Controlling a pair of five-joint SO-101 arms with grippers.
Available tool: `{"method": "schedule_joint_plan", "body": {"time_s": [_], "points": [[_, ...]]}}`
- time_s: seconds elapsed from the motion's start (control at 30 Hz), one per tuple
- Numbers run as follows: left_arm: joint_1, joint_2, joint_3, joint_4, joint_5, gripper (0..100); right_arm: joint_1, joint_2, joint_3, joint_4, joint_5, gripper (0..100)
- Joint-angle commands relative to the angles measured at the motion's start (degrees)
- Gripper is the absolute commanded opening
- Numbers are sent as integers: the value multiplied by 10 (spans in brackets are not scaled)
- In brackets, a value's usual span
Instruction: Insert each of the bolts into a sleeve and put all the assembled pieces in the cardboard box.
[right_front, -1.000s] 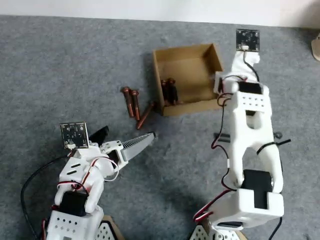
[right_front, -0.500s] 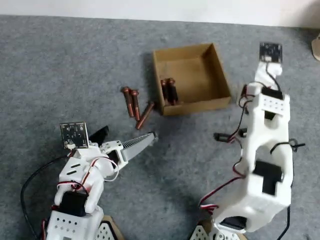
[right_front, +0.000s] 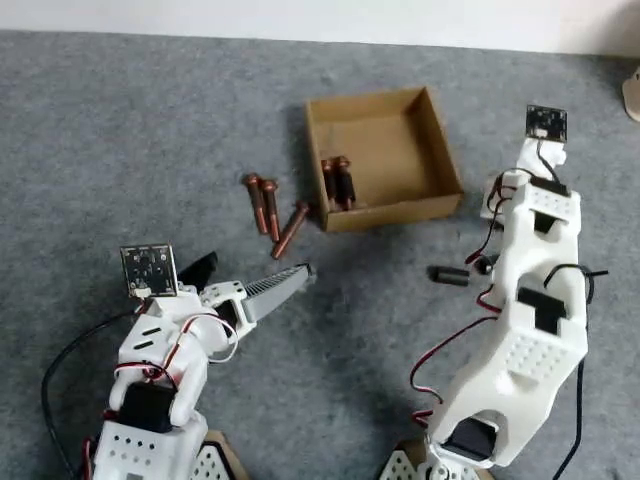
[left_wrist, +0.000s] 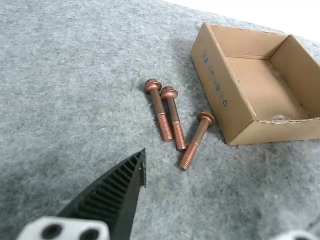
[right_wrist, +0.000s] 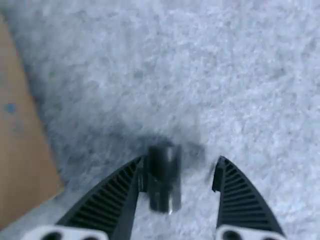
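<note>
from where i stand, the right gripper (right_wrist: 180, 161) hangs low over the grey carpet (right_wrist: 240, 60) with its fingers parted. a dark sleeve (right_wrist: 162, 175) sits between them, close against one finger and clear of the other (too blurred to say whether it touches). nothing is clamped. a wall of the cardboard box (right_wrist: 20, 150) is near that gripper on one side. in the high view a second sleeve (right_front: 450, 275) lies on its side on the carpet, out in front of the box and just beside the right arm (right_front: 530, 300).

the left gripper (right_front: 258, 268) sits low at the near side of the table, spread wide and holding nothing. its toothed finger (left_wrist: 120, 192) points toward three copper bolts (left_wrist: 172, 117). two of the bolts lie side by side, almost touching. the third lies tilted, its head just beside the box's outer wall. inside the box, against the wall nearest the bolts, two assembled pieces (right_front: 337, 182) lie side by side.
</note>
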Motion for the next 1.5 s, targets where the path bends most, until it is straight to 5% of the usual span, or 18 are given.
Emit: {"method": "schedule_joint_plan", "body": {"time_s": [0.0,0.73,0.9,1.1,1.47], "points": [[-6,-10,11,3,-3,524,8,20,-66,0,8,195],[-5,-10,11,3,-3,524,-2,53,-102,88,4,193],[-5,-10,11,3,-3,524,0,53,-102,86,4,5],[-7,-10,11,0,-1,524,2,51,-102,116,4,5],[-6,-10,-2,4,0,524,-3,-155,-58,231,-18,5]]}}
